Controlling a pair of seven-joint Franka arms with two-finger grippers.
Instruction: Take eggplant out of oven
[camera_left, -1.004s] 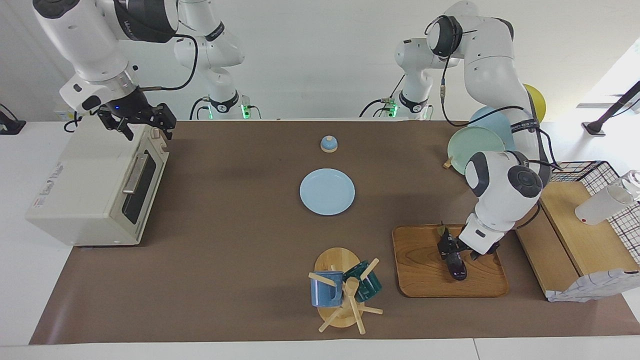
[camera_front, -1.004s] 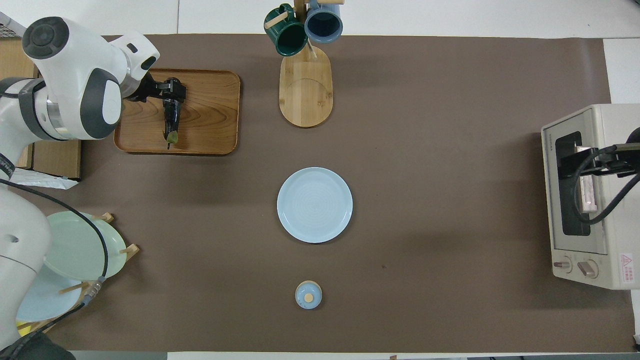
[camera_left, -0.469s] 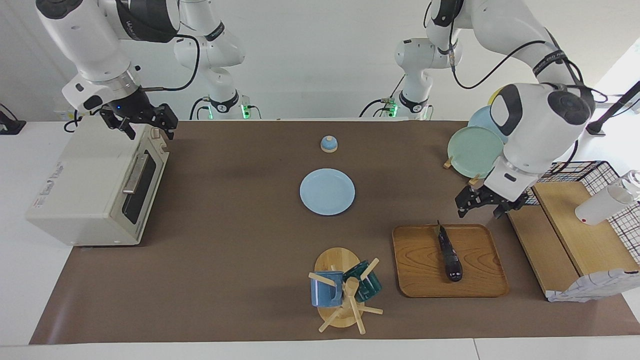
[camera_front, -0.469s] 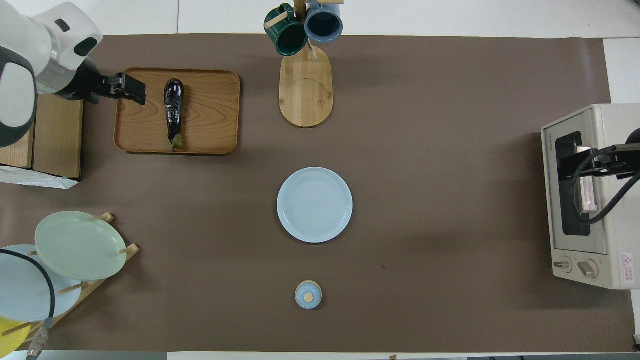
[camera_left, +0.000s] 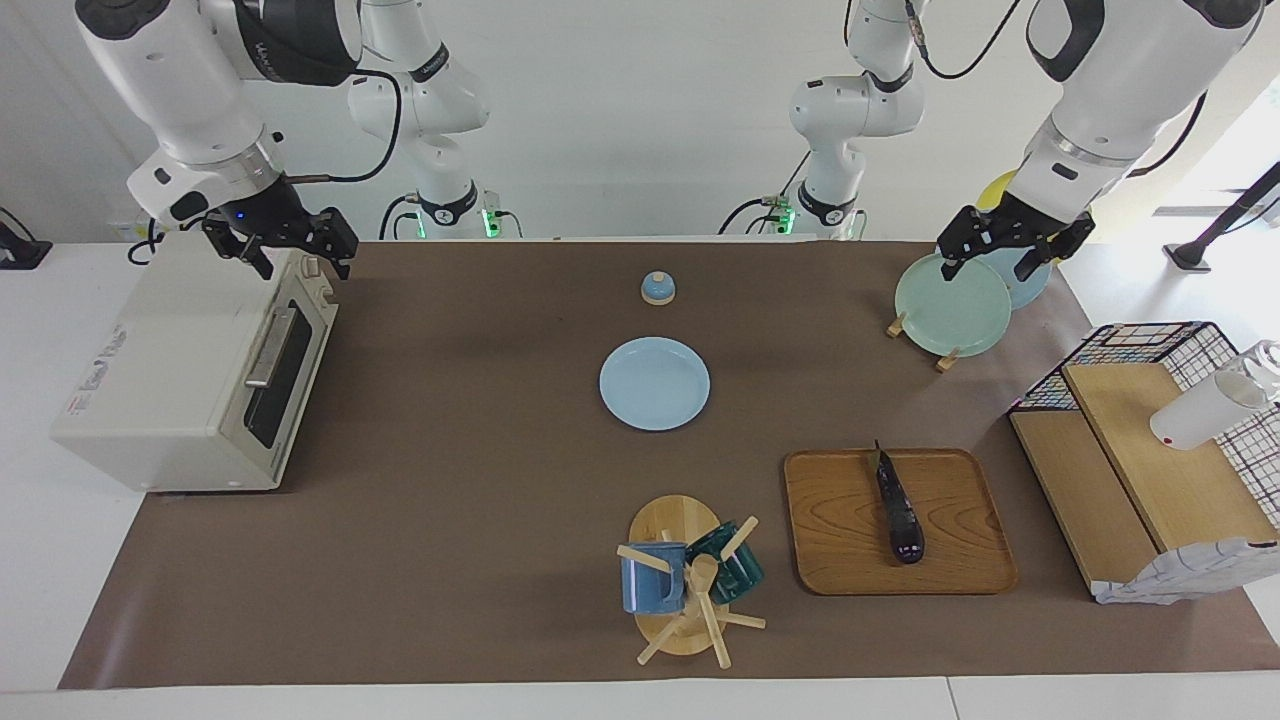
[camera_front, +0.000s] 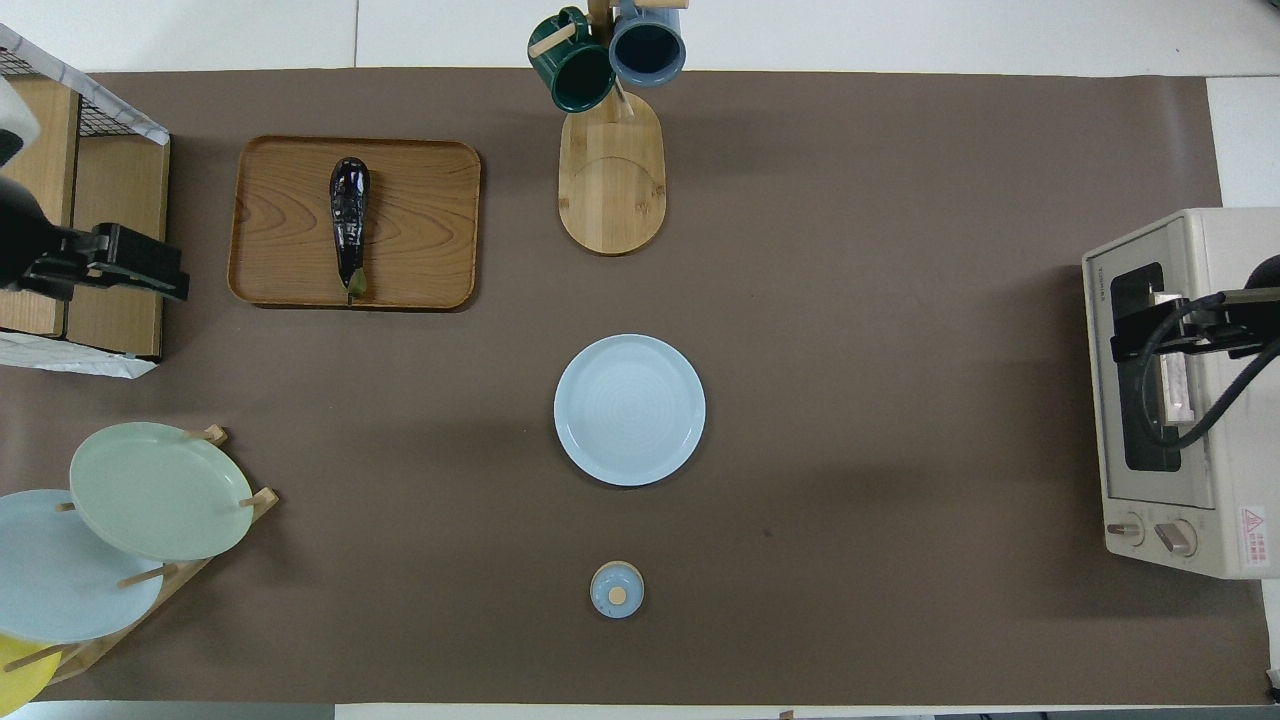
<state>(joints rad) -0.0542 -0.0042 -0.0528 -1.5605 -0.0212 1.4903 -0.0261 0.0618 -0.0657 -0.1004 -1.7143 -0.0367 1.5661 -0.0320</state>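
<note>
Looking across the table first, facing view:
Eggplant (camera_left: 899, 508): slim, glossy, near-black purple, lying on the wooden tray (camera_left: 840, 540), green stem tip at its 11 o'clock end.
Tray: rounded rectangle, visible grain, raised lip; sits at about 4 o'clock from the pale blue plate (camera_left: 655, 384).
Oven (camera_left: 190, 370): boxy cream shell, dark glass door shut, metal bar handle; at 9 o'clock from the plate, well apart from the eggplant.
Left gripper (camera_left: 1008, 247): up in the air over the mint-green plate (camera_left: 950, 303) standing in its wooden rack, black fingers spread, nothing between them.
Right gripper (camera_left: 290, 248): hanging over the oven's top edge by the door, fingers apart, empty.
Mugs (camera_left: 690, 575): one blue, one dark green, hung on a wooden peg stand at 6 o'clock from the plate.

Switching to overhead:
Eggplant (camera_front: 349, 225): full length shows here, stem at 6 o'clock, resting on the tray's (camera_front: 420, 230) middle.
Oven (camera_front: 1180, 400): only here does the red warning sticker show.
Left gripper (camera_front: 130, 268): its whole black hand and a bit of white arm reach in at the picture's 9 o'clock edge, over the wooden shelf.
Right gripper (camera_front: 1150, 335): dark shape and cable over the oven door; height unreadable from above.
Small blue lid (camera_front: 617, 589): round, cork-coloured knob, at 6 o'clock from the plate (camera_front: 629, 410).
</note>
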